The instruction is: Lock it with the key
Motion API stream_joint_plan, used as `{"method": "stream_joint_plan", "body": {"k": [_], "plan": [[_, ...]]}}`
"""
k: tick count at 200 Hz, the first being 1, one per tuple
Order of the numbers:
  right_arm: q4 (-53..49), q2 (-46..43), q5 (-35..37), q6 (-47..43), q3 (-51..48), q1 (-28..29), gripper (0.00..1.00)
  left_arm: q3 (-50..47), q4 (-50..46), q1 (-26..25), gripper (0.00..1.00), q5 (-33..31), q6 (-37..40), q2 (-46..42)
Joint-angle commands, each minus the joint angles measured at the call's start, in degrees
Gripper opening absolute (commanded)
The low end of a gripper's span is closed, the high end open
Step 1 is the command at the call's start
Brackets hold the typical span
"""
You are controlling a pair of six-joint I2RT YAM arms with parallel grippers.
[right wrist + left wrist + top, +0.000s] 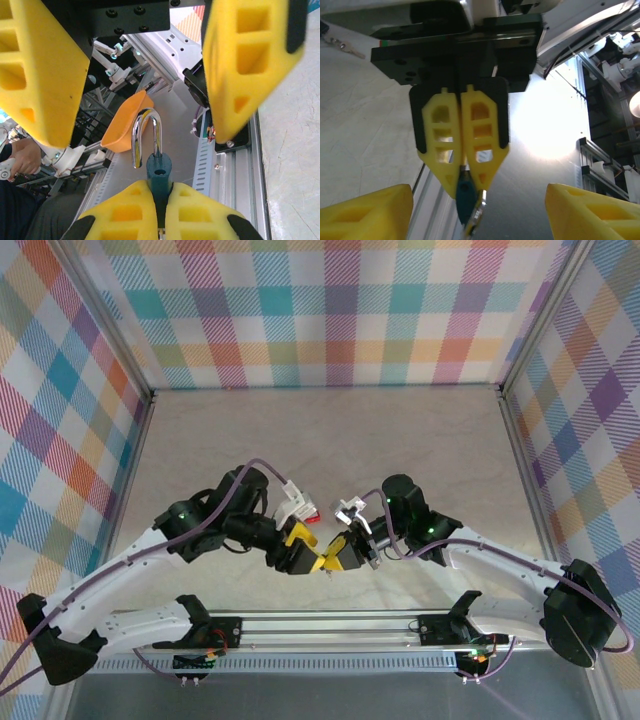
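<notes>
**Padlock held, key not picked**

Right gripper [159, 192] is clamped on the padlock [159, 172], mid-air, shackle open. Left gripper [476, 200] is open, straddling it. Key [342, 46] lies on the surface [370, 125], well apart. Left, I'd say: grab key, insert, turn.

padlock [159, 172]: lower body hidden between right claw [160, 189] fingers | key [346, 47]: small, blurred

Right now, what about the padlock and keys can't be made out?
Right wrist: padlock body mostly buried in the right end effector; keyhole hidden.
Left wrist: keys tiny, cut off by the left edge.
Top external: padlock masked by yellow fingers.
</notes>
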Motion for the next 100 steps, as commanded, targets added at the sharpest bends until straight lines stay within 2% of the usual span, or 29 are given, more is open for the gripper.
{"method": "stream_joint_plan", "body": {"k": [1, 7, 41, 68, 91, 100], "plan": [[1.15, -1.23, -2.63, -0.43, 1.66, 0.42, 0.00, -0.88, 0.45, 0.19, 0.65, 2.85, 1.22, -1.05], [1.15, -1.27, -2.63, -0.42, 1.59, 0.43, 0.00, -0.99, 0.69, 0.28, 0.62, 3.22, 1.22, -0.96], [1.22, -1.05, -3.02, -0.18, 1.45, 0.40, 0.00, -0.40, 0.19, 0.67, 0.61, 4.89, 1.87, 0.37], [1.26, -0.96, -2.87, -0.08, 1.57, 0.43, 0.00, -0.51, -0.50, 0.67, 0.56, 4.56, 2.34, 0.59], [1.15, -0.88, -2.91, -0.24, 1.64, 0.43, 0.00, -0.58, -1.09, 0.70, 0.48, 3.97, 2.57, 0.50], [0.99, -0.88, -2.70, -0.47, 1.59, 0.43, 0.00, -0.66, -1.37, 0.74, 0.40, 3.84, 2.66, 0.37]]}}
